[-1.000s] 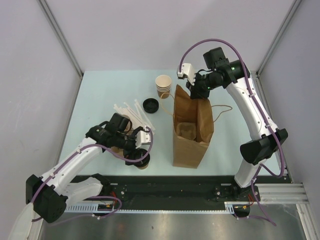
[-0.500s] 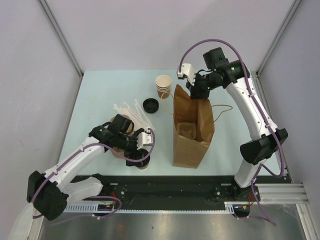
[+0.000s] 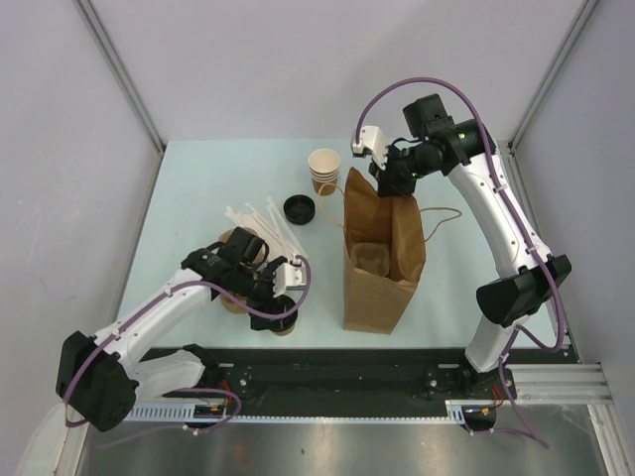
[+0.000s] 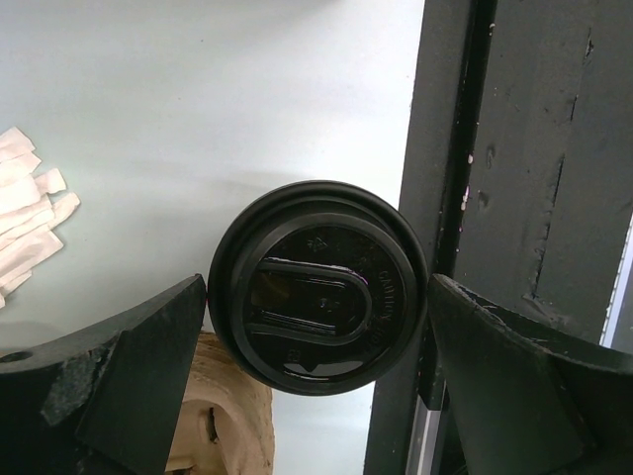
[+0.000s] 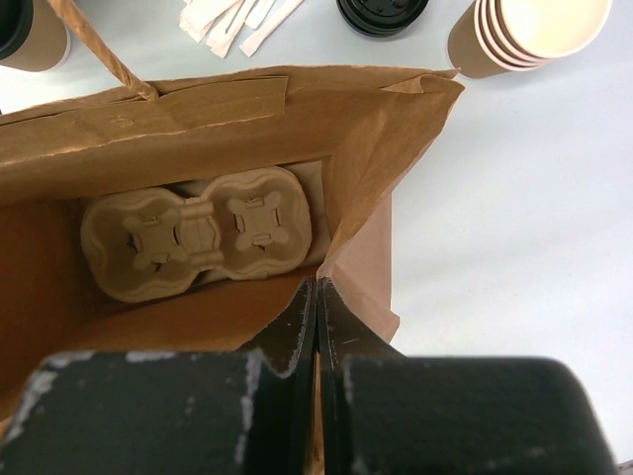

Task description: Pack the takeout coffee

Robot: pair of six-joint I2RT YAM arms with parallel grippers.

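Right now the takeout coffee in play is a tan paper cup with a black lid (image 4: pixel 326 247), upright at the near edge of the table (image 4: pixel 198 99), beside the black base rail. The left gripper (image 4: pixel 316 289) hangs directly above it, looking straight down on the lid, its fingers (image 4: pixel 129 376) spread wide, one on each side of the rim. They sit very close, but whether either one touches cannot be told. Judging by that pose, the arm is lined up for a grasp around the cup's top and has not yet closed. The left arm reaches low across the table with the wrist bent down over the cup.

Well apart to the right stands the brown paper bag (image 5: pixel 198 109), mouth up. The right gripper (image 5: pixel 316 317) has its fingers pressed together on the bag's far wall (probably to keep the mouth wide and stop the bag tipping when a cup goes in). The right arm arches high over the table and points down into the opening. On the bag's floor lies a moulded pulp two-cup carrier (image 5: pixel 198 233), both sockets vacant, so no coffee is packed yet.

Behind the bag sit a stack of lidless cups (image 5: pixel 524 30), a loose black lid (image 5: pixel 381 12) and some paper-wrapped sticks (image 4: pixel 25 218)
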